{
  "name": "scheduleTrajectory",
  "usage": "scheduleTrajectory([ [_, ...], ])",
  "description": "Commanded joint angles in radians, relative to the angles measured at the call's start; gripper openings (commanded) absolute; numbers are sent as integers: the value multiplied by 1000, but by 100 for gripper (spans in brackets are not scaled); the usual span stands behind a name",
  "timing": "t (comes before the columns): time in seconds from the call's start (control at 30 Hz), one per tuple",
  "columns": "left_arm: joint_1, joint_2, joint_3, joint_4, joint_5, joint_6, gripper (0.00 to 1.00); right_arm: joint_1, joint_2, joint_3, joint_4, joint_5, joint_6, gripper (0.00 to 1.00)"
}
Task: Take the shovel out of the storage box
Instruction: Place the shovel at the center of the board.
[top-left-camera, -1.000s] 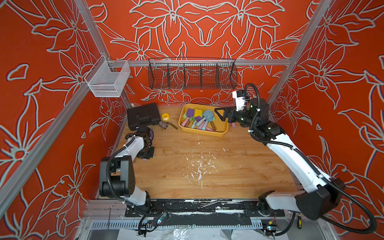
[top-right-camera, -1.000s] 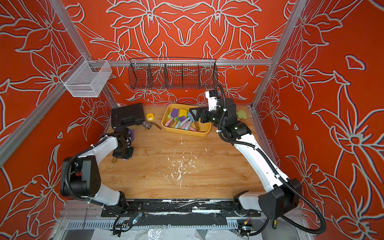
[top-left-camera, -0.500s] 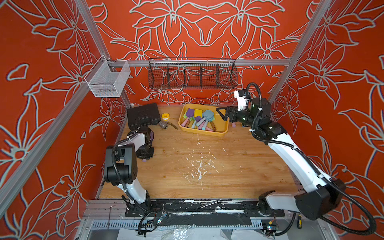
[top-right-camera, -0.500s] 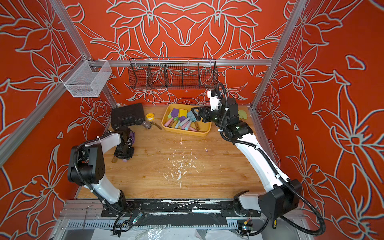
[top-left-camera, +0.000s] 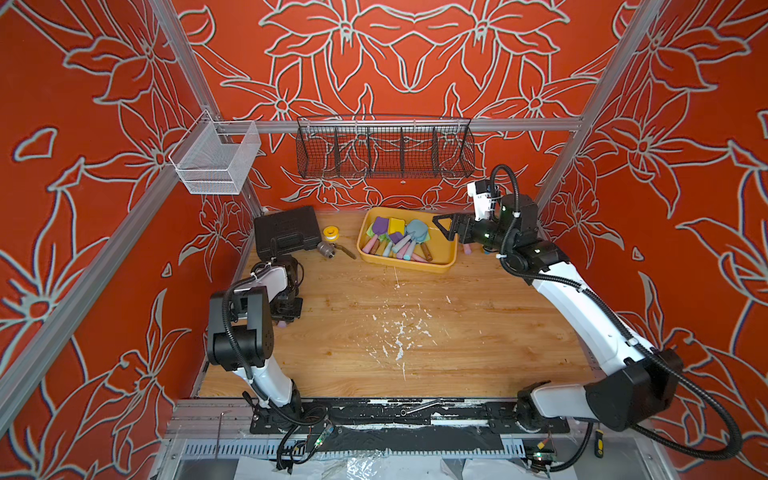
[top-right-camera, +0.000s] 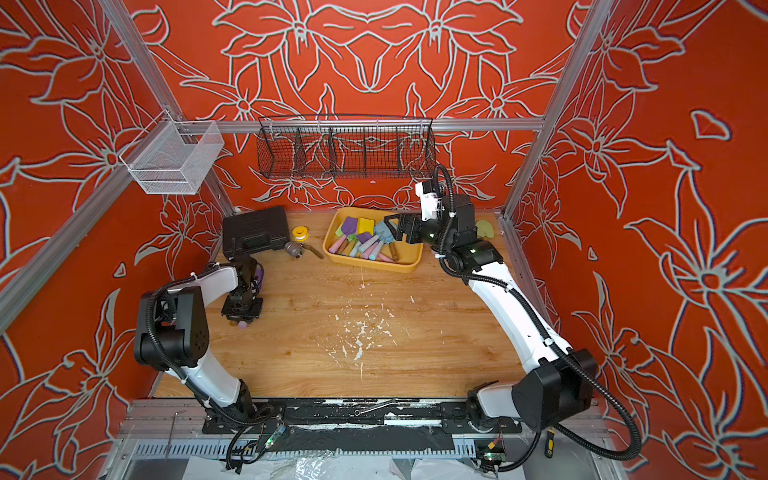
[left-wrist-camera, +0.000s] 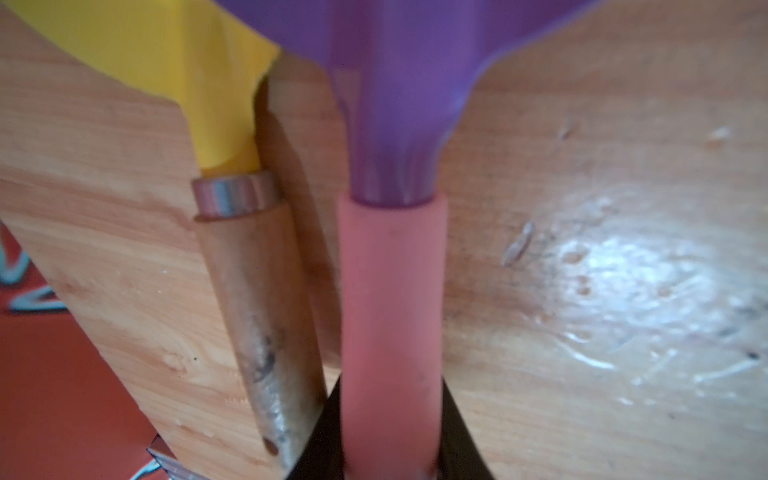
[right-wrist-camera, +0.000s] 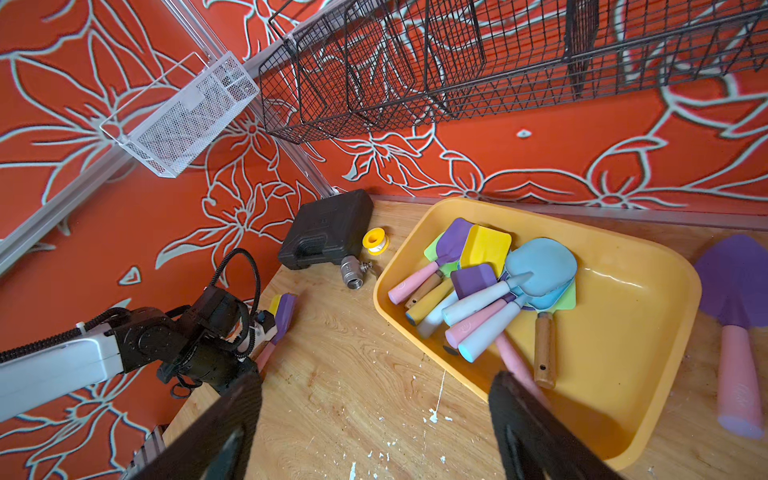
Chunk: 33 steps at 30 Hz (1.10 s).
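Observation:
The yellow-orange storage box (top-left-camera: 405, 268) (top-right-camera: 370, 266) (right-wrist-camera: 615, 332) stands at the back of the table with several coloured shovels in it, a blue one (right-wrist-camera: 540, 266) on top. My left gripper (top-left-camera: 286, 320) (top-right-camera: 243, 320) (left-wrist-camera: 388, 436) is shut on the pink handle of a purple shovel (left-wrist-camera: 390, 291) (top-right-camera: 259, 276), low over the table's left side, outside the box. A yellow shovel with a wooden handle (left-wrist-camera: 257, 299) lies on the table beside it. My right gripper (top-left-camera: 442, 227) (top-right-camera: 395, 226) (right-wrist-camera: 374, 399) hangs open and empty above the box's right end.
A black tool case (top-left-camera: 286, 228), a yellow tape roll (top-left-camera: 331, 232) and a metal valve (top-left-camera: 326, 249) lie left of the box. Another purple shovel (right-wrist-camera: 735, 291) lies on the table to its right. A black wire basket (top-left-camera: 384, 149) and a white mesh basket (top-left-camera: 216, 162) hang on the walls.
The left arm's elbow has swung up and inward while its gripper stayed low at the left with the purple shovel. The right gripper has barely shifted.

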Motion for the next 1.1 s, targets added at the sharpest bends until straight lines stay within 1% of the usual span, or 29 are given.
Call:
scheduleTrajectory([
  [0.0,7,3,-21,-32,-8,1,12,-6,5,7,34,-31,18,88],
  [0.03,7,4,-18,-34,-10,-2,19,-6,4,4,35,-33,21,88],
  [0.13,7,-1,-18,-29,-15,-10,38,-8,-5,-8,35,-32,26,88],
  [0.17,7,-5,-20,-24,-15,-11,42,-8,-9,-12,37,-32,27,88],
  [0.2,6,-6,-20,-20,-13,-14,45,-8,-13,-18,39,-30,27,88],
  [0.37,6,-6,-7,-26,-13,-22,47,-10,-26,-35,40,-29,37,88],
  [0.57,6,-21,15,-47,-7,-30,47,-11,-30,-46,47,-26,45,88],
  [0.8,6,-74,44,-88,-2,-40,47,-11,-13,-44,59,-26,65,88],
  [0.93,7,-112,73,-114,-15,-46,51,-11,7,-41,67,-24,87,88],
  [1.0,7,-125,108,-143,-7,-62,53,-11,29,-23,37,8,104,88],
  [1.07,6,-126,167,-195,9,-69,55,-11,87,43,-71,78,128,86],
])
